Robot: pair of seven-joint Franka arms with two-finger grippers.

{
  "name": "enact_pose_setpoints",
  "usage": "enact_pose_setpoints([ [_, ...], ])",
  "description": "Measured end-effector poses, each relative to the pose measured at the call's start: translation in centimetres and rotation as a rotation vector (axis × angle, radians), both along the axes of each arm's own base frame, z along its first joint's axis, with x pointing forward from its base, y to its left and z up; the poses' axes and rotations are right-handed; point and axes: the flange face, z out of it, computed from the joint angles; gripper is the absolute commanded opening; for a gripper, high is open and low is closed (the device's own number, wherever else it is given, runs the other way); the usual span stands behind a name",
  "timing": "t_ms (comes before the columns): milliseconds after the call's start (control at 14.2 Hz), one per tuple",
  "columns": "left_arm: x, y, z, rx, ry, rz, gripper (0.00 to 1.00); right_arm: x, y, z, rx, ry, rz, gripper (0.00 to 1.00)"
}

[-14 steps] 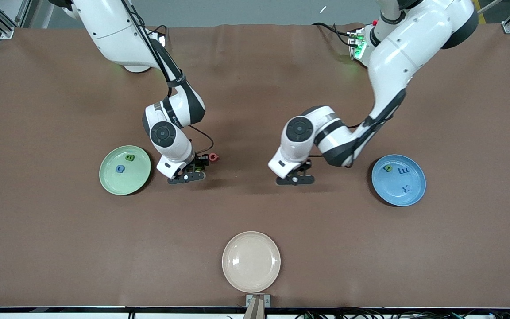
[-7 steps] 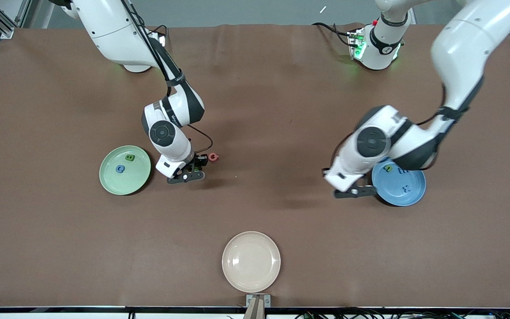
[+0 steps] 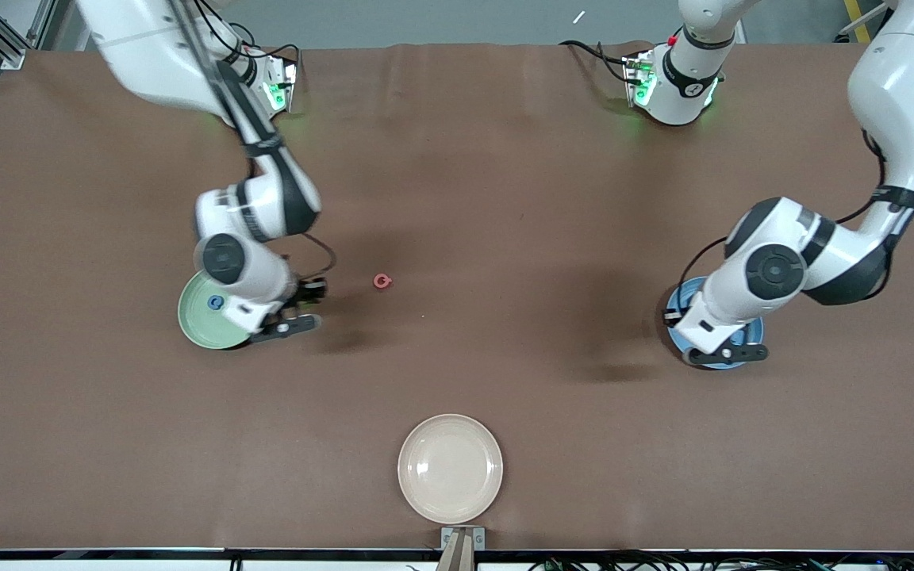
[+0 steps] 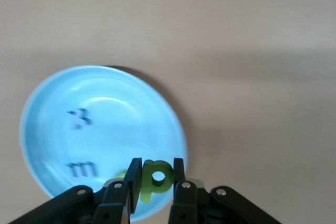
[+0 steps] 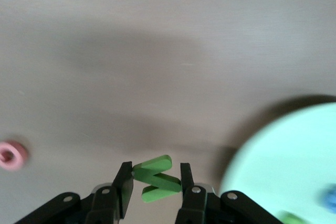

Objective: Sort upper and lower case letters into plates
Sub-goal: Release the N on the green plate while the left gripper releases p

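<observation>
Letters are mid-sort: the left gripper (image 4: 154,182), at the front view's right edge over the blue plate (image 3: 749,335), is clamped on a green letter p (image 4: 156,176), with two dark letters (image 4: 80,145) in that plate. At centre left, the right gripper (image 5: 154,181) pinches a green zigzag letter (image 5: 156,177) beside the mint plate (image 3: 197,325). A pink letter (image 3: 382,281) lies on the table (image 3: 457,198), a cream plate (image 3: 450,468) at bottom centre.

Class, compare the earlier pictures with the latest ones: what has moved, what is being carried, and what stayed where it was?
The left hand, shut on a green letter, swung from mid-table to over the blue plate. The right hand closed on a green zigzag letter, lifted it and moved toward the mint green plate. The pinkish red letter, both plates and the cream plate stayed put.
</observation>
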Motion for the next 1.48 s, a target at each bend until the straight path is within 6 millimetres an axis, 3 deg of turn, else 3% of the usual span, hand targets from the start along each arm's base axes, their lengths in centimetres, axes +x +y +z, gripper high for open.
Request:
enact_pose_setpoints([
  [141,0.0,3.1,-0.7,-0.01,-0.016,-0.021,0.03,0.9,-5.0,0.6,0.02,0.006,0.032,0.0],
  [282,-0.2,5.5,-1.6,-0.025,-0.028,-0.043,0.03,0.7,-8.5,-0.6,0.026,0.026,0.035,0.0],
  [635,0.1,9.4,-4.8,-0.074,-0.054,-0.095,0.03,-0.5,-12.0,-5.3,0.016,0.085,-0.013,0.02],
  [706,0.0,9.7,-5.4,-0.08,-0.05,-0.103,0.03,-0.7,-12.3,-6.0,0.014,0.09,-0.018,0.17],
  [776,0.0,9.9,-5.8,-0.086,-0.048,-0.106,0.03,-1.0,-12.3,-6.5,0.013,0.096,-0.018,0.89],
  [847,-0.1,10.0,-6.1,-0.09,-0.045,-0.11,0.04,-1.1,-12.1,-6.6,0.014,0.099,-0.016,1.0],
  [1059,-0.2,10.3,-6.8,-0.085,-0.036,-0.112,0.05,-1.1,-11.6,-5.9,0.02,0.12,-0.009,1.0],
  [1200,-0.2,10.3,-6.8,-0.082,-0.036,-0.116,0.06,-0.3,-10.8,-3.7,0.032,0.156,-0.02,1.0],
  [1341,-0.3,10.3,-6.9,-0.081,-0.035,-0.117,0.08,0.4,-8.0,-0.8,0.031,0.165,-0.096,1.0],
  [1482,-0.4,10.3,-7.0,-0.078,-0.033,-0.12,0.08,0.0,-2.7,0.5,0.001,0.139,-0.188,1.0],
])
